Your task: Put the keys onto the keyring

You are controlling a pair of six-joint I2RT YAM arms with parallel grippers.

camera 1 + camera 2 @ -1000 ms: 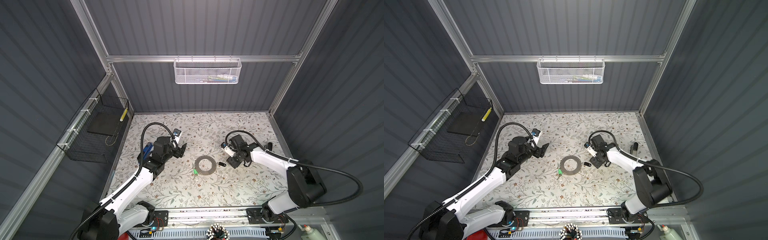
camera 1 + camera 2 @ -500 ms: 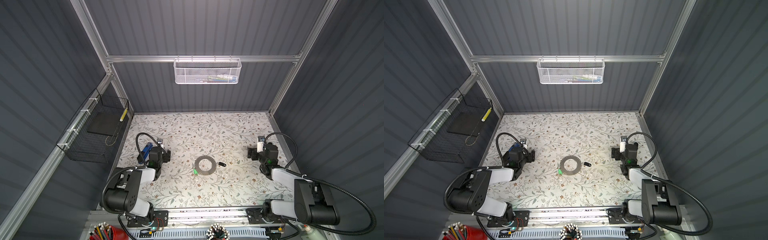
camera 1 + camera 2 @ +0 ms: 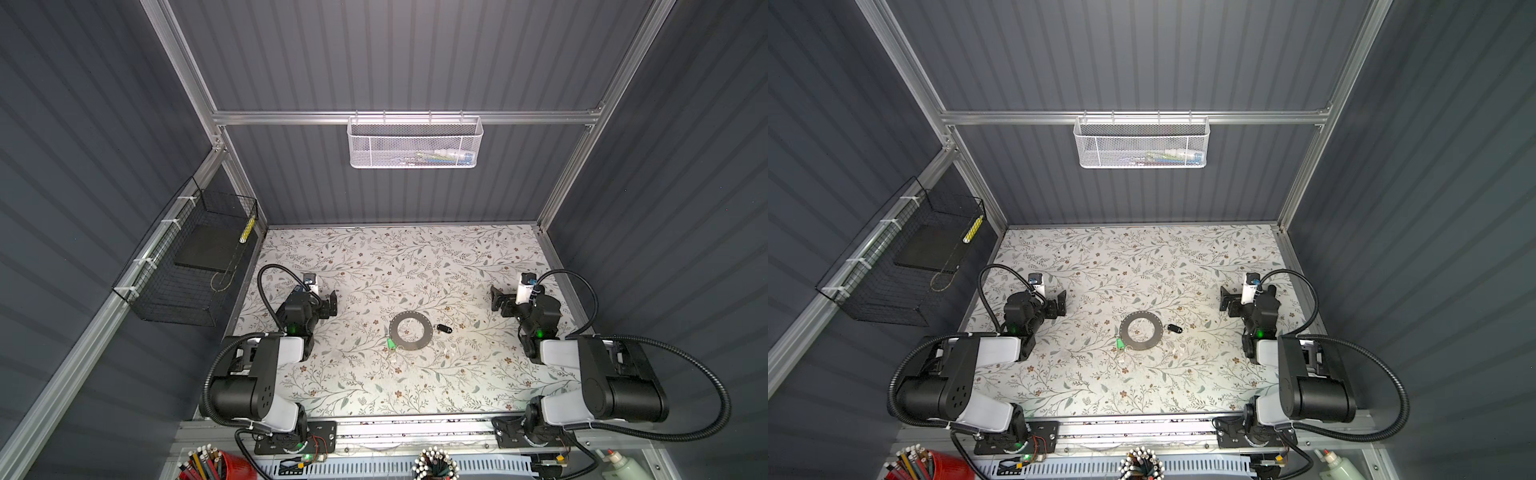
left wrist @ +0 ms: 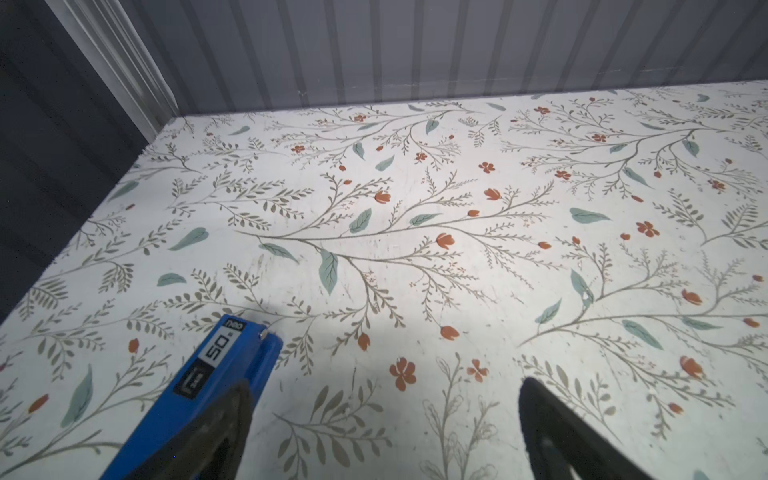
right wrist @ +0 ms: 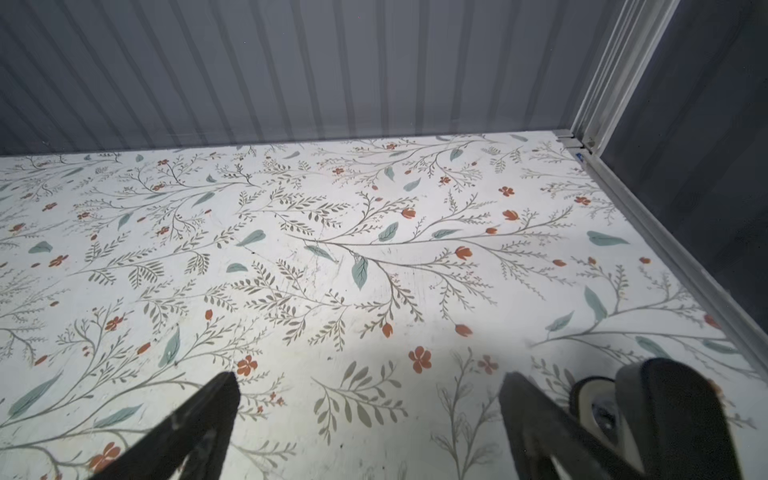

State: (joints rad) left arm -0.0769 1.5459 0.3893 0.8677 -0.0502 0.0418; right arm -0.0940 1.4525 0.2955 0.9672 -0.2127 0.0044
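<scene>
The keyring [image 3: 426, 332] [image 3: 1156, 330], a flat grey metal ring, lies mid-table in both top views. The green-tagged key [image 3: 390, 343] [image 3: 1120, 343] lies at the ring's near-left rim. The black-headed key [image 3: 444, 329] [image 3: 1174, 329] lies just right of the ring, apart from it. My left gripper [image 3: 328, 305] [image 4: 383, 384] is open and empty, well left of the ring. My right gripper [image 3: 498, 301] [image 5: 370, 376] is open and empty, well right of it. Neither wrist view shows the keys or the keyring, only bare floral tabletop between the fingers.
A blue stapler [image 4: 224, 374] lies beside one finger of the left gripper. A dark roll-like object [image 5: 673, 415] sits close to the right gripper, near the table's right edge rail. A white mesh basket [image 3: 415, 141] hangs on the back wall and a black wire basket [image 3: 187, 274] on the left wall.
Both arms have pulled back from beside the keyring to the table's left and right sides and folded low. Both grippers have opened wider. The keys and keyring have not moved.
</scene>
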